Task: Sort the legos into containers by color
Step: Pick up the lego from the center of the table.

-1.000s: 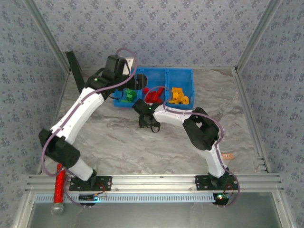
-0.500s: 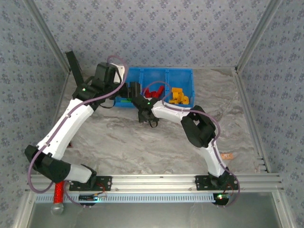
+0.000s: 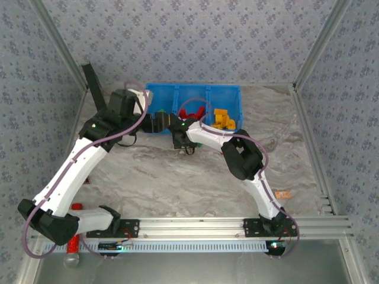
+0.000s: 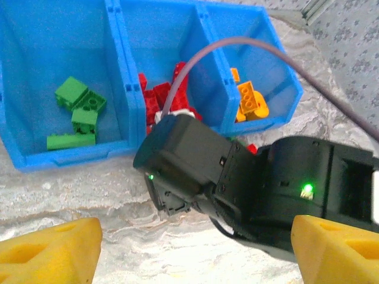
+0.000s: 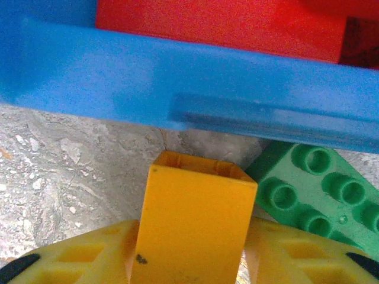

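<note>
- Top external: blue three-compartment tray (image 3: pixel 225 87) on the far side of the table (image 3: pixel 166 177).
- Left wrist: left gripper (image 4: pixel 198 251) wide open, empty, above right arm's wrist (image 4: pixel 195 160); could collide.
- Right wrist: right gripper (image 5: pixel 192 260) pinches orange-yellow brick (image 5: pixel 195 201) outside tray wall; lifting may catch rim.

The tray (image 4: pixel 35 47) is blue, with green bricks (image 4: pixel 80 109), red bricks (image 4: pixel 155 100), orange bricks (image 4: pixel 251 100).

A grey marbled table (image 3: pixel 177 183) stands between blue floral-papered walls (image 3: pixel 195 41). A dark slanted panel (image 3: pixel 93 81) leans at the far left. A red glittery cylinder (image 3: pixel 72 245) lies near left by the aluminium rail (image 3: pixel 195 225). A small tan scrap (image 3: pixel 284 194) lies near right.
</note>
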You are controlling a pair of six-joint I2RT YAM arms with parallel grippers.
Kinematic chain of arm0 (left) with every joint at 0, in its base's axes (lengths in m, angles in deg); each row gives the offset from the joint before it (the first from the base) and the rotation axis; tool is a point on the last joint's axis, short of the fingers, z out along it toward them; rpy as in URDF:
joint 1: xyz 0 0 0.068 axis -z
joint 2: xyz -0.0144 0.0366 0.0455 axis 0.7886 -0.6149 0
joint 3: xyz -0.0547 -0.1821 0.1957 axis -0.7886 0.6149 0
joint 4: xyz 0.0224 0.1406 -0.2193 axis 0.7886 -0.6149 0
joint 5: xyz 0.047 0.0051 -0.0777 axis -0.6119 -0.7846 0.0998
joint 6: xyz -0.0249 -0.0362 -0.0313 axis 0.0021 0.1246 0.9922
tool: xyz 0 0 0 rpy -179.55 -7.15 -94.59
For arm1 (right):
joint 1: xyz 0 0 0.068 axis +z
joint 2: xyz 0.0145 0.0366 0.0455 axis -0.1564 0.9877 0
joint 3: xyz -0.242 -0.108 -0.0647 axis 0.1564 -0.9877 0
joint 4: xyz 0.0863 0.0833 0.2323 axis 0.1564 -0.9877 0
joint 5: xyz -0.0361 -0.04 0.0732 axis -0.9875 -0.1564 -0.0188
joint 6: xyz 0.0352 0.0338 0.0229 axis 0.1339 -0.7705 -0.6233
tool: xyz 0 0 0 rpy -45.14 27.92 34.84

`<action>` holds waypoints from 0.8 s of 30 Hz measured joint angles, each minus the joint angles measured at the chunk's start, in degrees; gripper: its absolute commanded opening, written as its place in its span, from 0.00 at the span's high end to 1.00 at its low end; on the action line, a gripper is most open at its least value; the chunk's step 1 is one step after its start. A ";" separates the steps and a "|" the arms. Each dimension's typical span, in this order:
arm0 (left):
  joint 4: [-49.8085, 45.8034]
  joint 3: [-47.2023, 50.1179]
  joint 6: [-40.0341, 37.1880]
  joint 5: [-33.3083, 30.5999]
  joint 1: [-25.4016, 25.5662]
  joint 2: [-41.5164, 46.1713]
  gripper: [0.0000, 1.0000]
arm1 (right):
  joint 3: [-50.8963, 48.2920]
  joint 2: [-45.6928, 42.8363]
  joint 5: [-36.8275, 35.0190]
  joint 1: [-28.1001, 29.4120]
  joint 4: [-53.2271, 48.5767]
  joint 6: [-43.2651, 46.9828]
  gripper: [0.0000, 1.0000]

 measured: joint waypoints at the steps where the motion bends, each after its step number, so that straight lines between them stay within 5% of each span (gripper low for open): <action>1: -0.07 0.61 0.04 0.00 -0.13 0.22 0.16 | 0.55 0.46 0.00 0.00 -0.24 0.02 0.58; 8: -0.02 2.03 0.39 0.00 -0.98 0.37 0.16 | 1.75 1.40 -0.20 0.00 -0.48 0.74 0.78; 15: -0.20 3.82 0.17 0.24 -2.10 0.37 0.16 | -0.55 -0.42 0.28 0.28 -0.85 1.70 0.82; 24: -3.15 7.06 0.35 -1.70 -2.51 0.37 0.14 | -12.39 -22.05 2.16 -0.55 -3.19 6.29 0.82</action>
